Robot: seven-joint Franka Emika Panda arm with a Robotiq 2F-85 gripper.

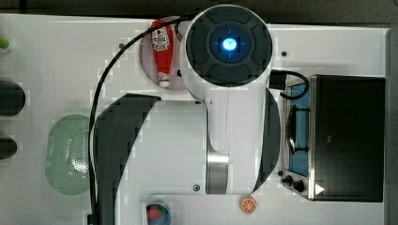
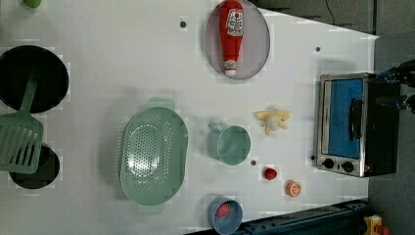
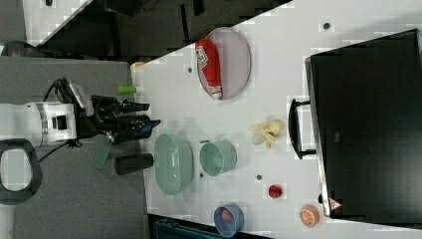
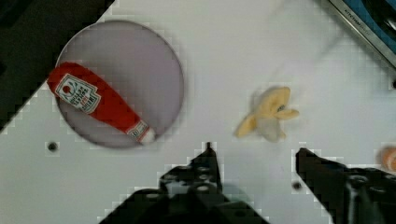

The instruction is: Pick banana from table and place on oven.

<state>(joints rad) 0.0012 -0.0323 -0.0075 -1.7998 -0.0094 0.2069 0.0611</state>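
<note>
The pale yellow banana (image 2: 272, 119) lies partly peeled on the white table (image 2: 122, 58), a short way from the glass door of the oven (image 2: 355, 125). In the right view the banana (image 3: 267, 132) rests just beside the oven's handle, and the oven's black top (image 3: 368, 124) is bare. My gripper (image 4: 256, 156) hangs open high above the table, with the banana (image 4: 268, 114) just beyond its fingertips (image 4: 210, 154) and nothing held between them. The right view shows the gripper (image 3: 148, 114) far from the table surface. In the top view my arm (image 1: 228, 93) covers the banana.
A ketchup bottle (image 2: 231, 34) lies on a grey plate (image 2: 257, 44). A green colander (image 2: 154, 155) and a green cup (image 2: 230, 144) stand mid-table. An orange slice (image 2: 293, 188), a small red item (image 2: 270, 173) and a blue bowl (image 2: 225, 215) sit near one edge. A black pan (image 2: 29, 78) and a green spatula (image 2: 19, 142) are far off.
</note>
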